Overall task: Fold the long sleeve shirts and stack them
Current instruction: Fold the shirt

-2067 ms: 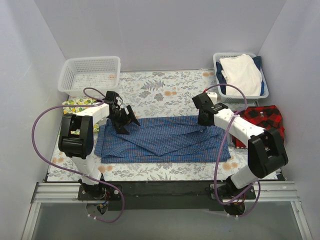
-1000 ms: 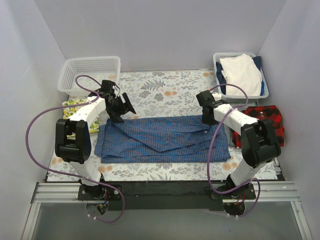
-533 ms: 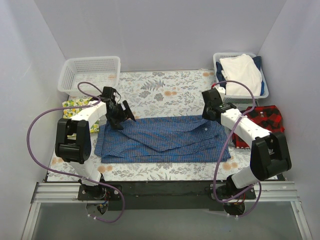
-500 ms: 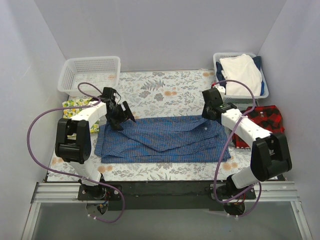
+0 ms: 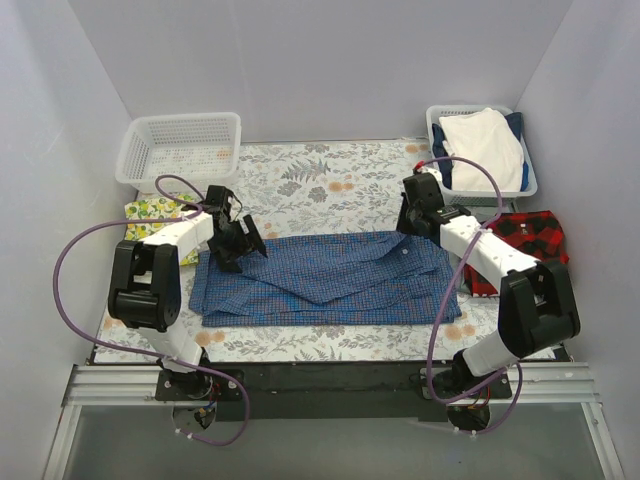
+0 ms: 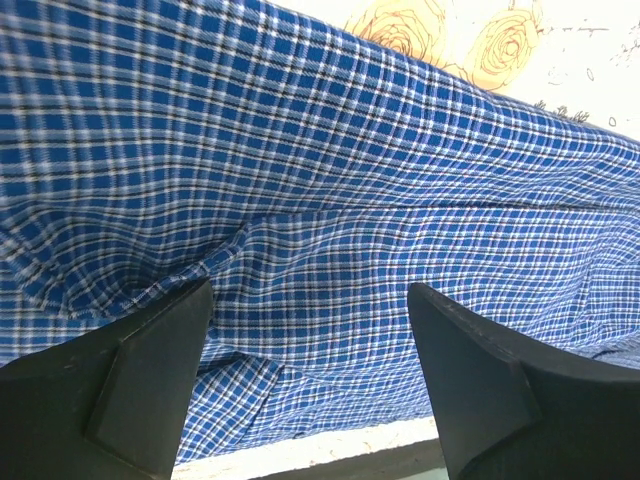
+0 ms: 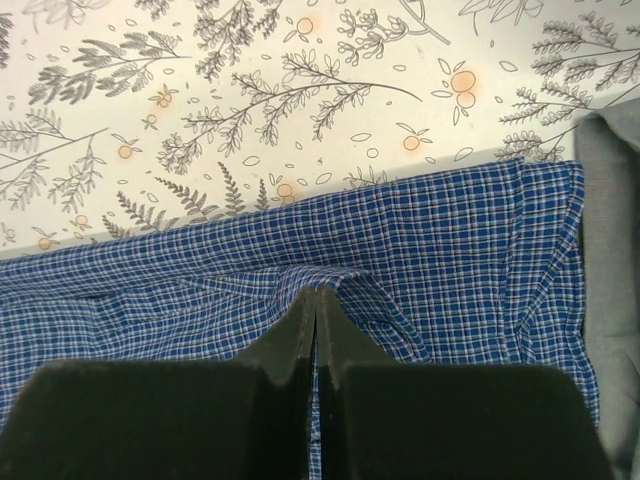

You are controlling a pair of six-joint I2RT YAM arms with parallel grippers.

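From above, the blue shirt (image 5: 330, 280) lies spread flat and partly folded, nearer than the full basket (image 5: 433, 125) and to its left. The red plaid shirt (image 5: 525, 240) sits crumpled just in front of that basket. The right claw (image 5: 408, 225) is at the shirt corner closest to the basket, and the left claw (image 5: 240, 245) is at the far corner away from it.

In the left wrist view, the left claw (image 6: 310, 295) is released. Its fingers are spread across a wrinkle in the blue shirt (image 6: 350, 150), but nothing is gripped.

In the right wrist view, the right claw (image 7: 315, 295) is clenched, pinching a small pucker at the blue shirt's (image 7: 440, 250) edge.

With only one corner held, any pull would likely skew the cloth and undo the folds. The left claw may also catch a single layer when it closes.
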